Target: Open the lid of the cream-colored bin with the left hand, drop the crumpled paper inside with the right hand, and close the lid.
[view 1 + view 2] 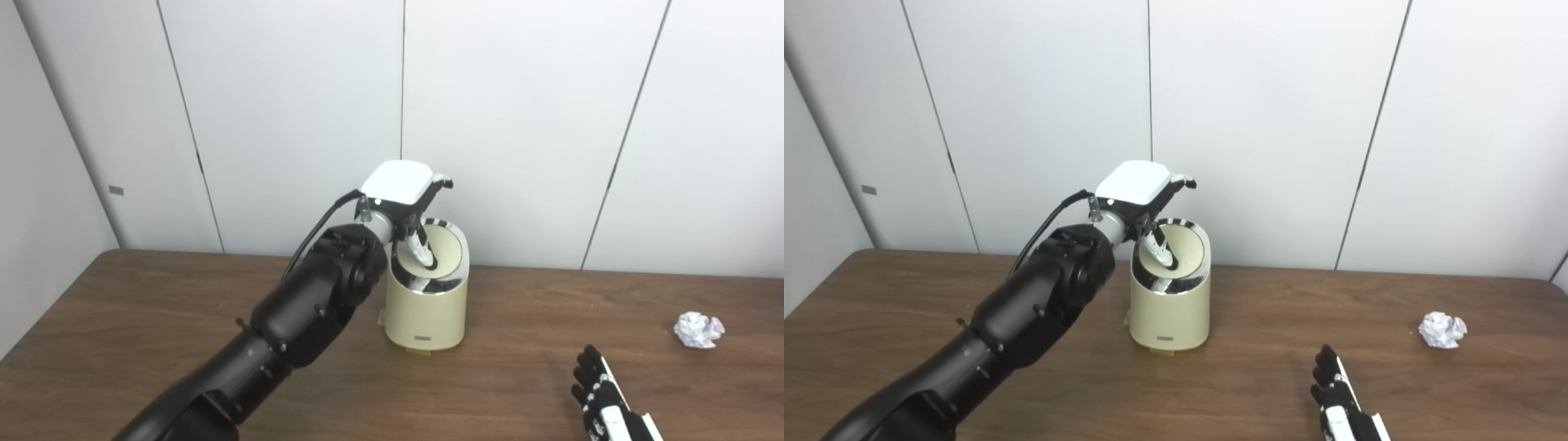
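Left robot hand [409,202] was over the bin [427,293], a finger on its lid [442,250], grip unclear. Right robot hand [597,392] lay spread, empty, near the paper [698,329].

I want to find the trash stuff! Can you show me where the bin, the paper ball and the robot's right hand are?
bin [429,312]: left eye view, on its cream front wall.
paper ball [699,329]: left eye view, middle of the crumpled ball.
right hand [1338,395]: right eye view, on the hand's back, low on the table.
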